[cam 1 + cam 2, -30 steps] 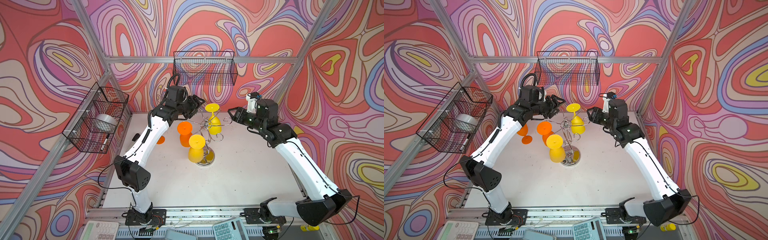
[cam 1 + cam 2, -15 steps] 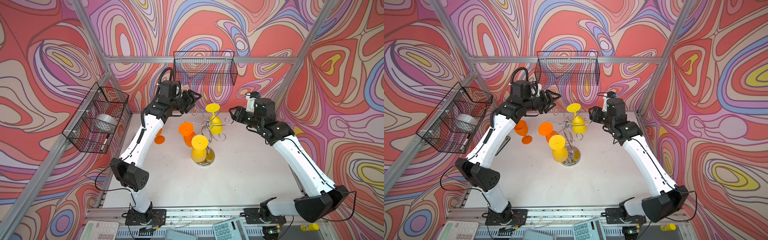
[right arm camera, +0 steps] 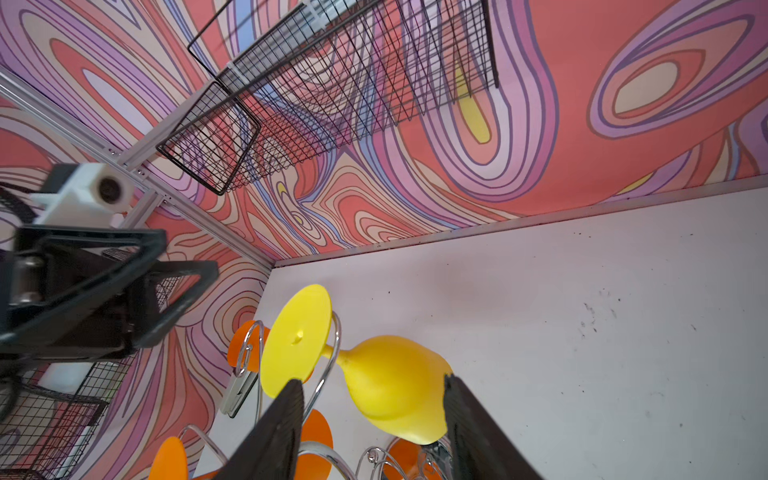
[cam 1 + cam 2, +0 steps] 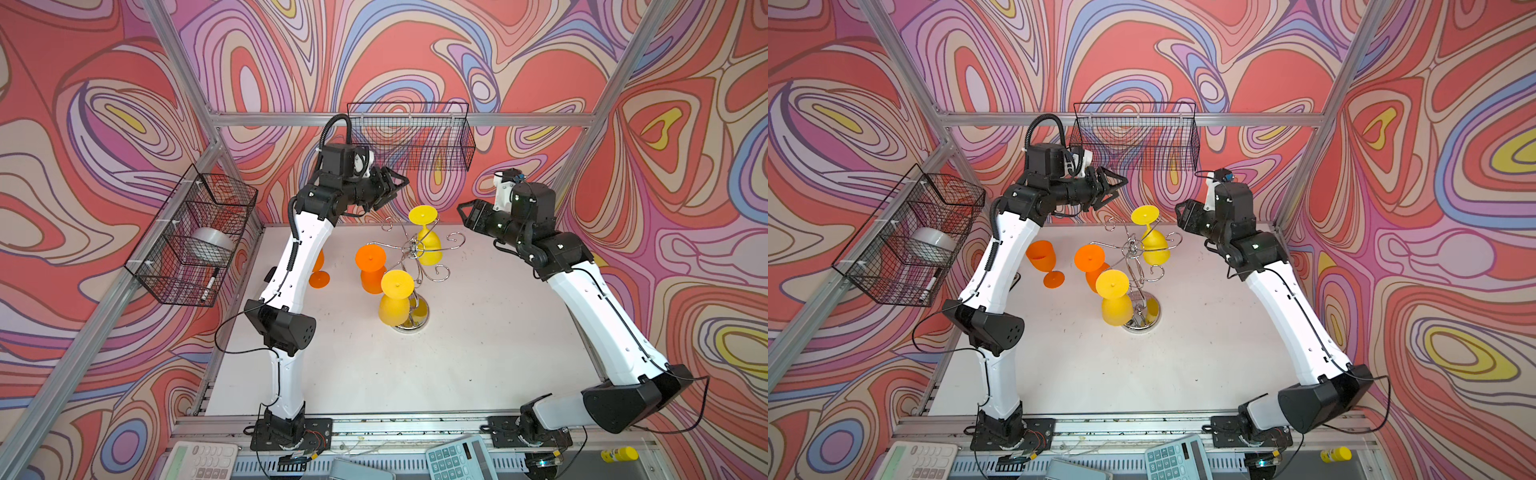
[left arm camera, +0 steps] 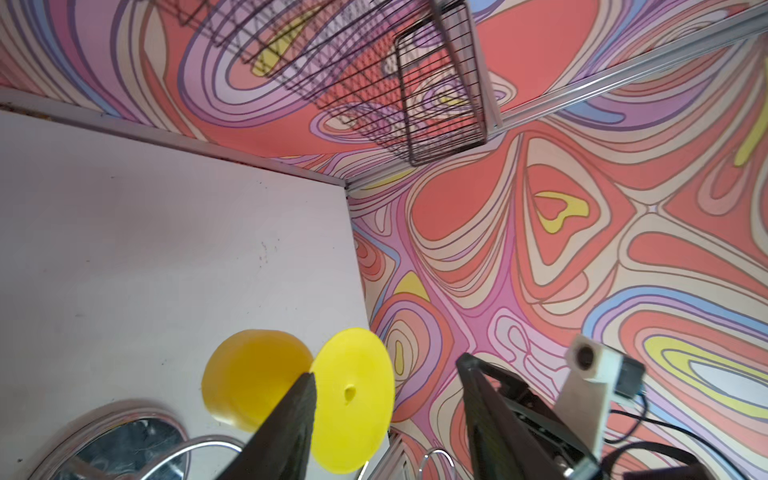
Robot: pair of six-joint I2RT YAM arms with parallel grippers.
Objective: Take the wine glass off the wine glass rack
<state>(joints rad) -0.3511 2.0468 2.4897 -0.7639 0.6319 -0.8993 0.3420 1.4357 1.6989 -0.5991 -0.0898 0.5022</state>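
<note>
Right gripper is held spread and empty, near the yellow wine glass hung foot-up on the far arm of the rack. Left gripper is spread too, held high. Approach step, seemingly: the bowl must be straddled, pinched, slid off.

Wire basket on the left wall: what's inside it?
Inside the wire basket sit a silvery round object and, lower down, a marker pen. Through the mesh I cannot tell what the round object is.

A yellow wine glass hangs foot-up on the chrome rack arm — ahead of the right claw's parted fingers.
</note>
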